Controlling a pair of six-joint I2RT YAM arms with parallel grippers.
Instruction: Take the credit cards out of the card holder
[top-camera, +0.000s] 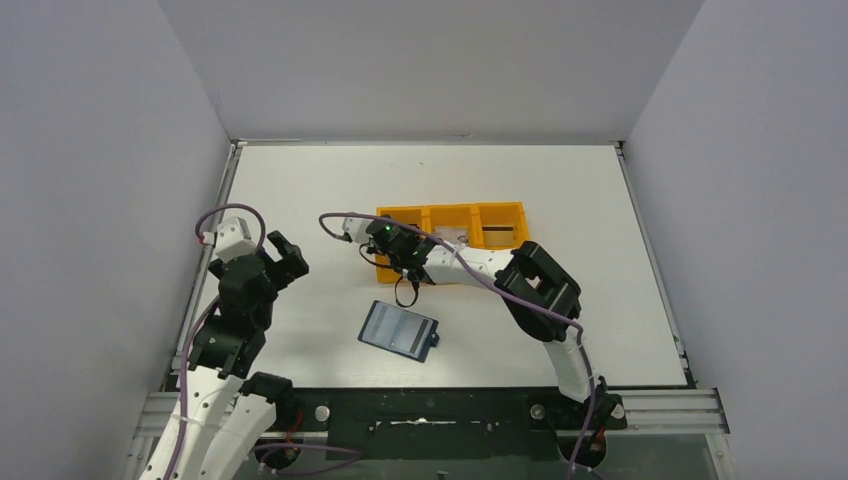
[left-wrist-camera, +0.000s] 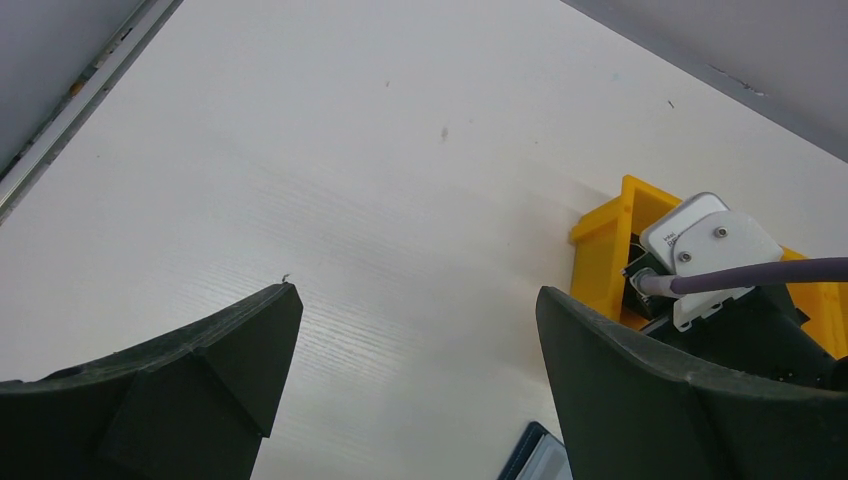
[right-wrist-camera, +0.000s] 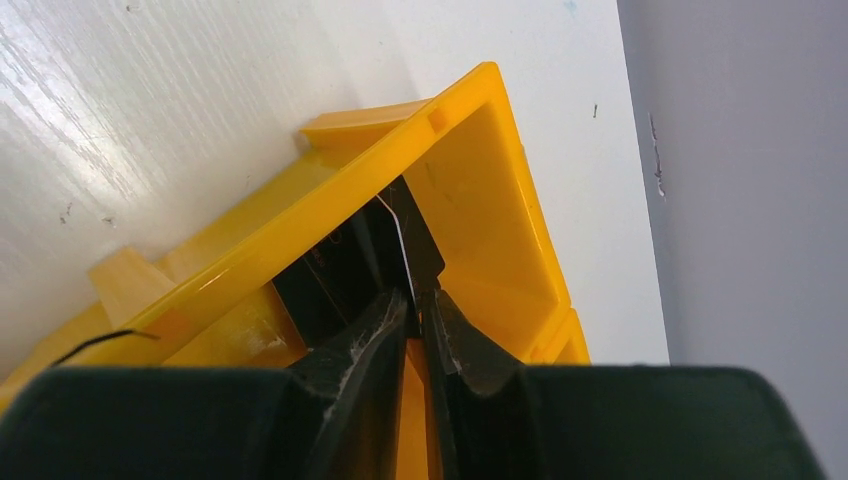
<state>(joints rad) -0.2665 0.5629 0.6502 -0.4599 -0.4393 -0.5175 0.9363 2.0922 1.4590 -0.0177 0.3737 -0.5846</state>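
Item 1. Card holder (top-camera: 398, 330): dark navy, lying open and flat on the bench (top-camera: 330, 190) with its lighter blue-grey inside facing up and a small dark tab (top-camera: 435, 341) at its right edge. It sat near the front of the bench, between the two arms, apart from the tray and touched by neither hand.

Item 2. Orange tray (top-camera: 402, 211): three compartments in a row, placed beyond the card holder near the bench's middle.

Item 3. Silver-grey card (top-camera: 453, 236): lay in the tray's middle compartment.

Item 4. Gold-tan card (top-camera: 499, 233): dark stripe showing, lay in the tray's right compartment.

Item 5. Thin card (right-wrist-camera: 398, 235): dark face, pale edge, seen edge-on in the right wrist view. It stood inside the corner of the tray's left compartment.

Item 6. Right hand (right-wrist-camera: 413, 300): reached into the left compartment. Its fingers were nearly together, with the thin card's near end between their tips. Whether they were clamped on it or had slackened could not be told.

Item 7. Left hand (top-camera: 288, 252): held above the bench's left side, well apart from the tray and the card holder. Its fingers were spread wide with nothing between them; only bare bench and a corner of the card holder showed through the gap in its wrist view.
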